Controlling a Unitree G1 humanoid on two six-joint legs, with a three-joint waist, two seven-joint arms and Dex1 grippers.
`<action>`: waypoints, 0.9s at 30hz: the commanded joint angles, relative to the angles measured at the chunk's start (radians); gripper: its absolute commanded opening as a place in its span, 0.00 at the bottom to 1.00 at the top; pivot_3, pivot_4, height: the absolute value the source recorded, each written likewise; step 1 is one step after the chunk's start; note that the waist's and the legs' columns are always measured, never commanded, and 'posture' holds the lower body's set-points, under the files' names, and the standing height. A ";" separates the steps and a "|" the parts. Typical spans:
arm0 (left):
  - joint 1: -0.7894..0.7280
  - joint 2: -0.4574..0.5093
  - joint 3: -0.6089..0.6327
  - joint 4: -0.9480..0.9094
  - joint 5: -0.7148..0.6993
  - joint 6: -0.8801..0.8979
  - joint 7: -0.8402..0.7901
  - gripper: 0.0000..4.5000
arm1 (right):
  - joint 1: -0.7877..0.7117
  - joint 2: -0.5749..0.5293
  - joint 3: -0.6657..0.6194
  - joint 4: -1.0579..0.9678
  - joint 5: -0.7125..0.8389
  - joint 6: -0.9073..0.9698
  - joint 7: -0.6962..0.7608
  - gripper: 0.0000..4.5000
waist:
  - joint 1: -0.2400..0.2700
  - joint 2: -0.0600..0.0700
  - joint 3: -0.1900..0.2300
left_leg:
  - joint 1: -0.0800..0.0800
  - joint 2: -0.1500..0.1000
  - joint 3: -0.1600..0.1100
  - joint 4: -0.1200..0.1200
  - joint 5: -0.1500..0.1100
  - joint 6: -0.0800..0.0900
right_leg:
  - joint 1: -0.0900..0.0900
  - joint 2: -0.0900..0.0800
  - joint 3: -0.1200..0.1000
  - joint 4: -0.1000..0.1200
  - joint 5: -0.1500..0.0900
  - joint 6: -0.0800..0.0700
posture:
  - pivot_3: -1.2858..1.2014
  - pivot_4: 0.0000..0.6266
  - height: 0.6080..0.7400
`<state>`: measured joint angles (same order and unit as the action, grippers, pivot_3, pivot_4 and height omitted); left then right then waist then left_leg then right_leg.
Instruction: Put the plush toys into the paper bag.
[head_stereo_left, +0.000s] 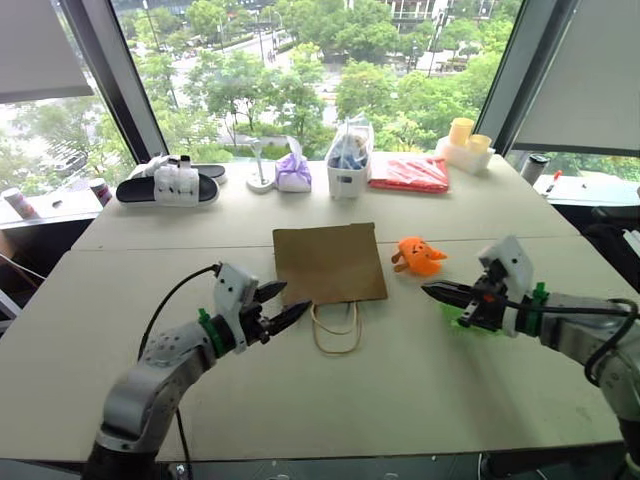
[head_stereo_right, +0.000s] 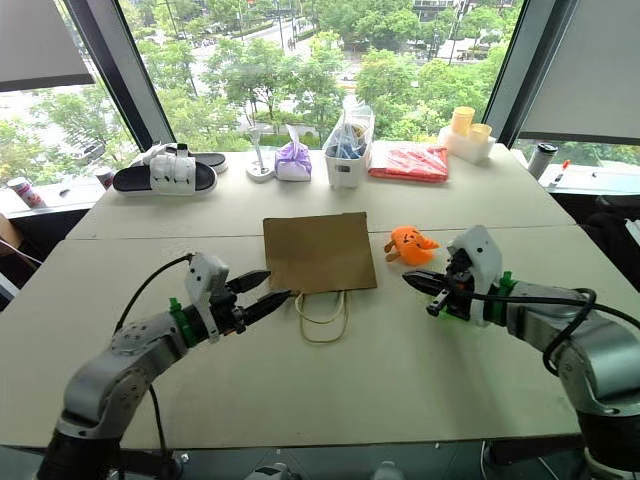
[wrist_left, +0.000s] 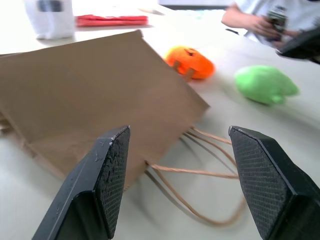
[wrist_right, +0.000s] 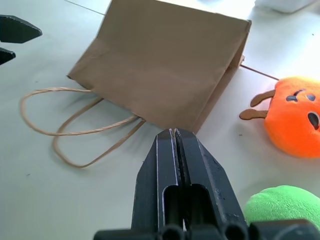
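Left eye view, paper bag flat, orange toy beside it

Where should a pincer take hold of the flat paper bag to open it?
Probably at the string handles, coming in low from the near side. The bag lies flat on the table, so its panel offers no edge to pinch, while the loops spill from the mouth toward the robot, just ahead of the open left pincer.
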<state>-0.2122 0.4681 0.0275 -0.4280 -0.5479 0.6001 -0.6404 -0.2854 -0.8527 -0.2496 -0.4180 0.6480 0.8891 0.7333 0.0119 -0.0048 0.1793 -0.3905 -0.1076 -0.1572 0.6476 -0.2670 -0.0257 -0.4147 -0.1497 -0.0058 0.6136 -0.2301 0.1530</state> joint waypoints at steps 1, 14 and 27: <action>-0.024 0.024 0.026 -0.014 -0.032 -0.001 -0.033 0.71 | -0.030 -0.012 -0.020 -0.044 0.036 0.008 0.006 0.00 | 0.001 0.000 0.000 | 0.000 0.000 0.000 0.000 0.000 0.000 | 0.000 0.000 0.000 0.000 0.000 0.000 | 0.52 0.24 1.00; -0.125 0.206 0.035 0.102 -0.045 -0.018 -0.240 0.71 | -0.048 -0.015 -0.031 -0.106 0.076 0.035 -0.028 0.00 | 0.001 0.000 0.000 | 0.000 0.000 0.001 -0.001 0.000 0.000 | -0.001 0.000 0.000 0.000 0.000 0.000 | 0.52 0.24 1.00; -0.248 0.305 -0.095 0.407 0.194 -0.442 -0.558 0.71 | -0.031 0.003 0.040 -0.155 0.074 0.025 -0.043 0.00 | 0.002 0.000 0.001 | -0.001 0.001 0.003 -0.001 0.000 0.000 | -0.002 -0.001 0.000 0.000 0.000 0.000 | 0.52 0.24 1.00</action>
<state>-0.4444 0.7766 -0.0380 -0.0587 -0.4130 0.2779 -1.1544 -0.3216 -0.8531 -0.2090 -0.5283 0.7224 0.9295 0.6998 0.0139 -0.0048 0.1802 -0.3917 -0.1071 -0.1547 0.6470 -0.2672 -0.0253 -0.4165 -0.1506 -0.0056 0.6131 -0.2301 0.1530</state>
